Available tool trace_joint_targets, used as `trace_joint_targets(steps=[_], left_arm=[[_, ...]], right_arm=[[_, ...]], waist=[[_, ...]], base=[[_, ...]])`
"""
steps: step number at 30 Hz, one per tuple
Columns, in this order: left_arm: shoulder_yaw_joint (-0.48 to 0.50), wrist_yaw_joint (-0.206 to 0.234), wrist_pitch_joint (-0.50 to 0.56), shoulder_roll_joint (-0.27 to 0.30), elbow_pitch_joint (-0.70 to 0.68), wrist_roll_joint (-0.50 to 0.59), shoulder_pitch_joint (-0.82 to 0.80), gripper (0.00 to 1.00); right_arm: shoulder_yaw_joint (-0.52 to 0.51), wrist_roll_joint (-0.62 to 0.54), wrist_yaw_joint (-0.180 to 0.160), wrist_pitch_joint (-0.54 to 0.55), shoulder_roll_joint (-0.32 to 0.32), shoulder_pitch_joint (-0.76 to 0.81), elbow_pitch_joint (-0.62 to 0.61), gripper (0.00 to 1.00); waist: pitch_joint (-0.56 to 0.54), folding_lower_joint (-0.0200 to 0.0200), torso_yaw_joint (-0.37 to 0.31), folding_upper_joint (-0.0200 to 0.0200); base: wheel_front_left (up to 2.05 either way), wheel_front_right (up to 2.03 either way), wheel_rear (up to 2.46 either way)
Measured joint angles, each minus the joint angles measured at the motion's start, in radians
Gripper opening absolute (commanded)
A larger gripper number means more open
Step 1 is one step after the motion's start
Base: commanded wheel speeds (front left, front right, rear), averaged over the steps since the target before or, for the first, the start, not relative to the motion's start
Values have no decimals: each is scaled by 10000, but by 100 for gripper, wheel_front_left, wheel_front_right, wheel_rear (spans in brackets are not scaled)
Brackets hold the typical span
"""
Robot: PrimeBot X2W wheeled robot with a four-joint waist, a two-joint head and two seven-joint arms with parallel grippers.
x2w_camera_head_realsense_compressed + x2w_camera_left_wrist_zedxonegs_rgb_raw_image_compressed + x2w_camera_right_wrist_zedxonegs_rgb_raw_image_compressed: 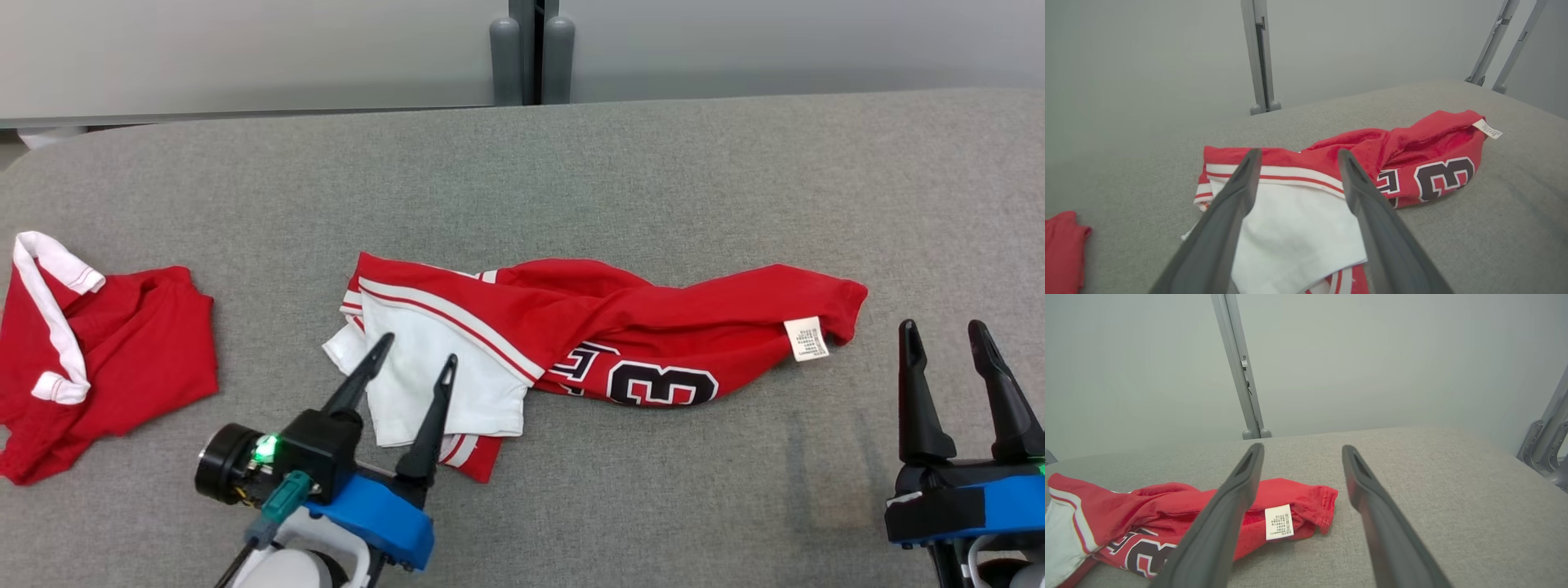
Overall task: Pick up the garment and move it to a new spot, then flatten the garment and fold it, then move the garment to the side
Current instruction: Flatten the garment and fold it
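A red and white garment (604,327) with a black number lies bunched in a long strip across the middle of the grey surface. Its white panel (1290,228) is at the left end and a white care label (806,338) at the right end. My left gripper (416,351) hovers open over the white panel, nothing between its fingers (1224,220). My right gripper (947,331) stands open at the lower right, apart from the garment's right end (1306,506).
A second red garment (122,351) with white trim lies crumpled at the far left of the grey padded surface (571,163). Grey upright posts (531,49) stand behind the far edge, against a pale wall. Bare surface lies in front of and behind the garment.
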Motion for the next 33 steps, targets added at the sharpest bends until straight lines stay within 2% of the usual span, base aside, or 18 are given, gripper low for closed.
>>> trace_joint_targets(steps=[8,12,19,33], left_arm=[[1588,1047,-886,234,-669,-623,512,100],[2266,1306,-1243,384,-604,-1005,961,100],[2514,1317,-1457,476,-506,-1229,1319,100],[2336,1279,-1442,591,-443,-1185,1326,100]], right_arm=[[65,-73,0,153,-19,91,-276,100],[107,-81,0,209,-21,198,-370,100],[226,-102,0,372,-81,254,-451,100],[249,-102,0,437,-98,314,-552,100]], waist=[[-307,0,98,0],[-424,-1,96,-1],[-510,0,84,0],[-433,0,56,0]], base=[[0,0,0],[0,0,0],[0,0,0],[0,0,0]])
